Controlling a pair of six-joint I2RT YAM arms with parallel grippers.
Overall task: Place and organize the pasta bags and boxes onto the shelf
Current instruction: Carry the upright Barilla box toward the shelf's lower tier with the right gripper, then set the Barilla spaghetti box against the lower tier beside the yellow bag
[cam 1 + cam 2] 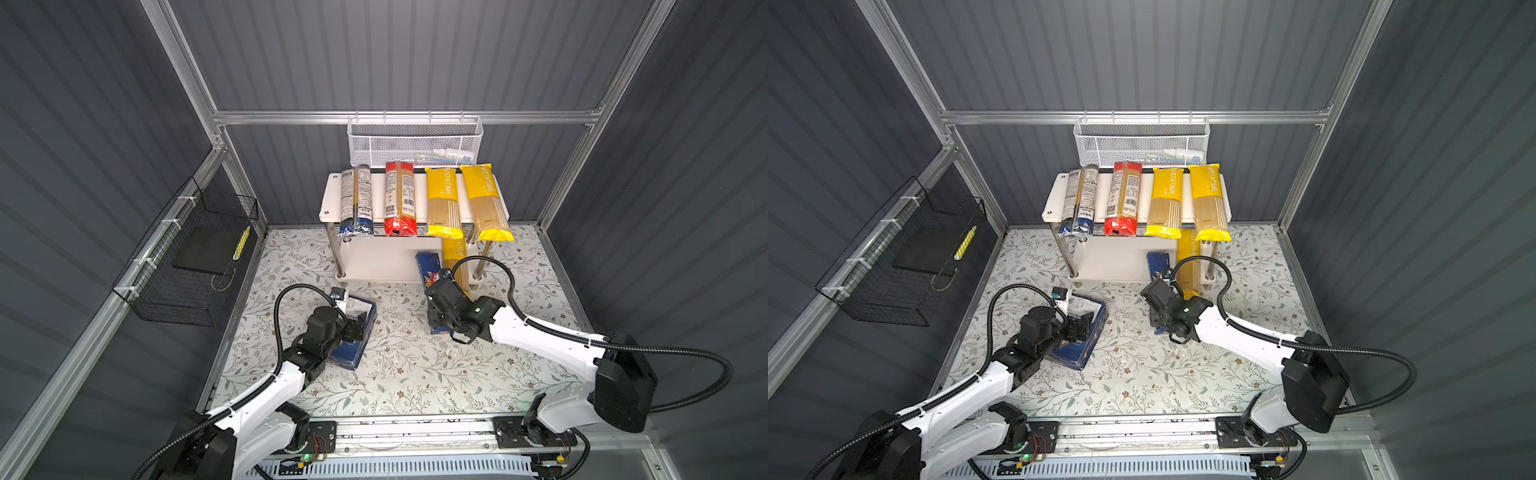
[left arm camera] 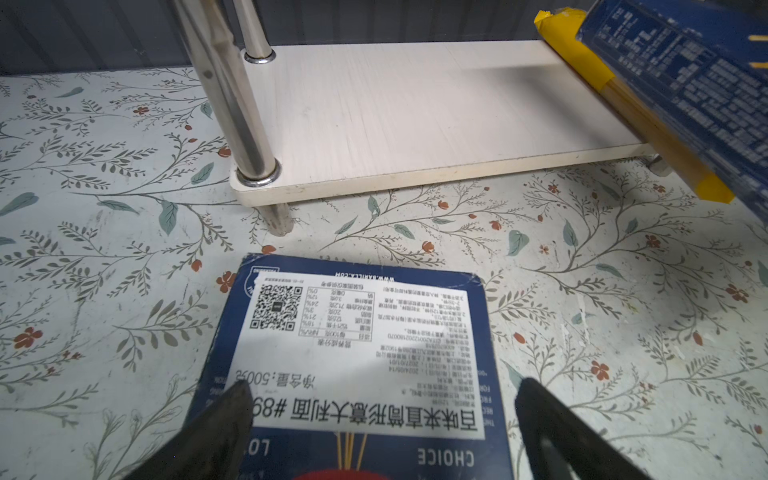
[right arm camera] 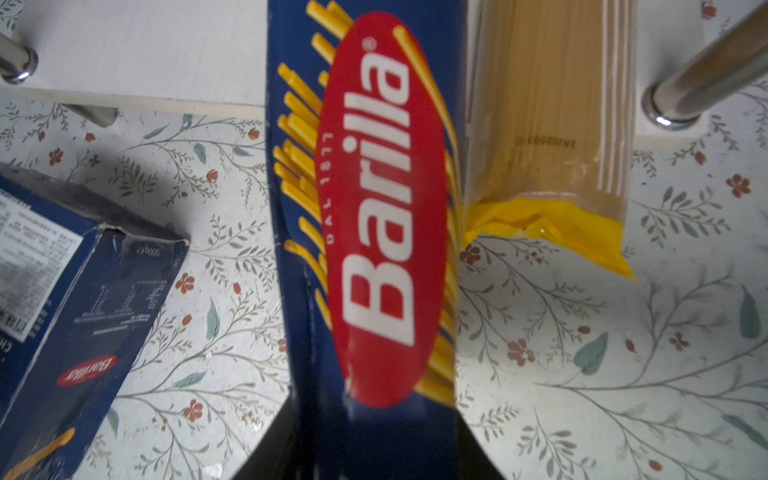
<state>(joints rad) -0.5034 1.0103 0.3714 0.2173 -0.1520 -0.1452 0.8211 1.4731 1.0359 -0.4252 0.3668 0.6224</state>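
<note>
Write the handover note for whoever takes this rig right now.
Left gripper: open over the wide Barilla box, which lies flat on the table.
Right gripper: shut on the slim Barilla box, whose far end is over the shelf's lower board, beside the third yellow bag lying there.
Done: four bags on the top board: the blue-black bag, the red-ended bag and two yellow bags.
Left: seat the slim box, then shelve the wide box.
</note>
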